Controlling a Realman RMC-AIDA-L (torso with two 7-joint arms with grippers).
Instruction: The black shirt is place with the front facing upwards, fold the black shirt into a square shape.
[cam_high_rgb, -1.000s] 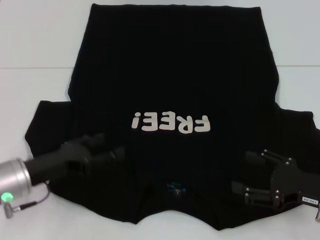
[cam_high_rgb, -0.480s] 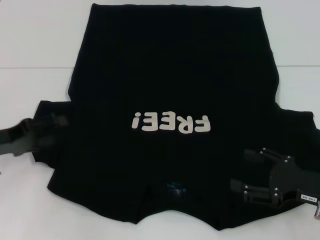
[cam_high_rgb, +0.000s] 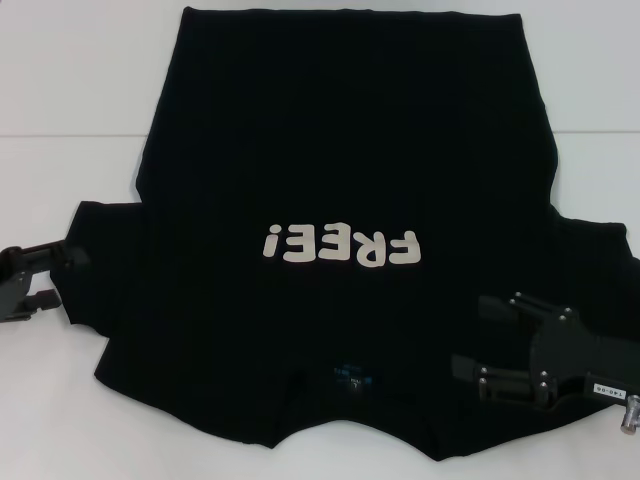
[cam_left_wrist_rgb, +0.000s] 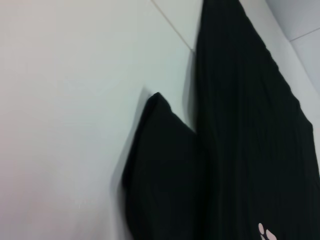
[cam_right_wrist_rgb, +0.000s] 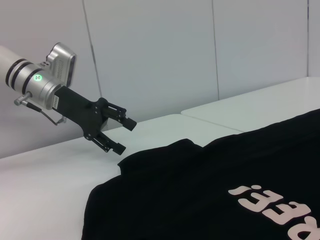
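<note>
Because the black shirt (cam_high_rgb: 340, 180) is thin knit cloth, it will likely be light and limp: it should sag from wherever it is lifted, drag across the white table (cam_high_rgb: 70, 80) rather than slide as a sheet, and crease along any line it is bent over. Nothing about it looks fragile or slippery. The sensible holds, in my judgement, are the outer edges of the two sleeves and the shoulder seams beside them, pinching only the layers meant to travel.

It lies flat and spread out, front up, with the off-white "FREE!" lettering (cam_high_rgb: 340, 245) on the chest and the small blue neck label (cam_high_rgb: 350, 378) toward the robot; the hem is at the far side of the table.

At the outer edge of the shirt's left sleeve (cam_high_rgb: 95, 255) sits the left gripper (cam_high_rgb: 50, 272), just beside the cloth. The right wrist view shows the left gripper raised a little above the sleeve tip, its two fingers spread and nothing between them.

Over the right sleeve (cam_high_rgb: 590, 260) and shoulder area, the right gripper (cam_high_rgb: 478, 332) hovers with its fingers (cam_high_rgb: 495, 303) pointing inward toward the collar. They stand well apart and grip no cloth that I can see.
</note>
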